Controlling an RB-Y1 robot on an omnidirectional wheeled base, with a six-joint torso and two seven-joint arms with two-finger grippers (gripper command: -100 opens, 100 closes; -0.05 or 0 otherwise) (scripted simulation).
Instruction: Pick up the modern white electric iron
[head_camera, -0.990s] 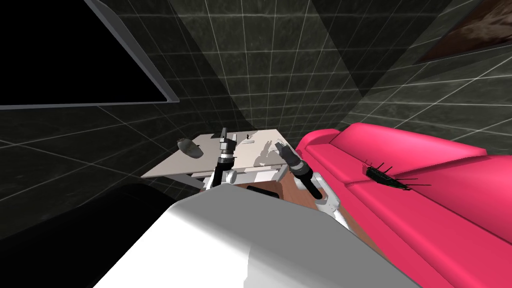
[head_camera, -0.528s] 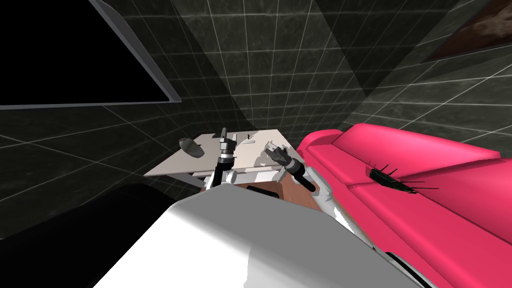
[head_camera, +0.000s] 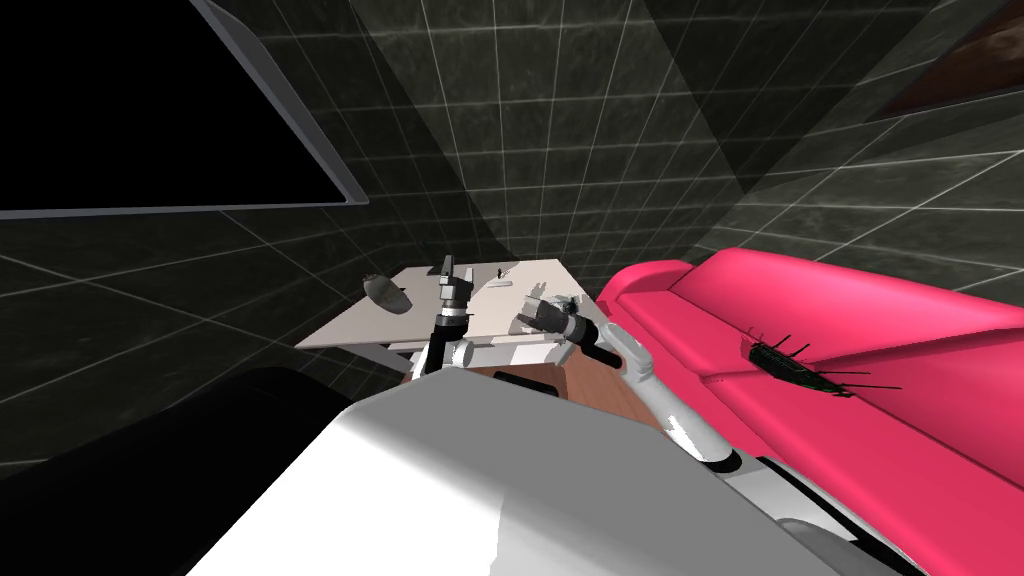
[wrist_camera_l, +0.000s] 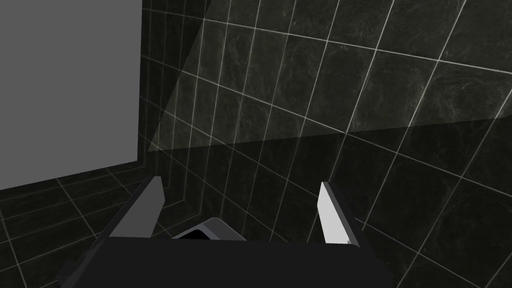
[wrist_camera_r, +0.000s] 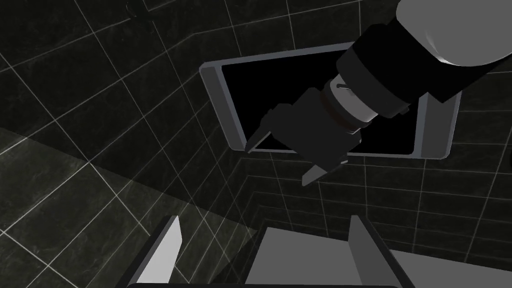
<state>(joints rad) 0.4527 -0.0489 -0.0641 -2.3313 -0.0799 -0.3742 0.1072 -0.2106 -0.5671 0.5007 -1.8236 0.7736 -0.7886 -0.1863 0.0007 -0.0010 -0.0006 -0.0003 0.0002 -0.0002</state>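
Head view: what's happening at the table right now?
Both arms hover over the light table, beside the pink sofa. The left gripper and the right gripper are open and hold nothing. A small white thing, maybe the iron, lies on the table beyond them.

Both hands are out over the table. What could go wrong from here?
The open right hand points sideways at the left hand, close ahead of it; reaching further that way could knock them together.
Between the right hand's fingers lie the table edge and tiled wall, so closing now would likely grip nothing.
A dark oval object sits near the table's left edge; a left-arm sweep could push it off.
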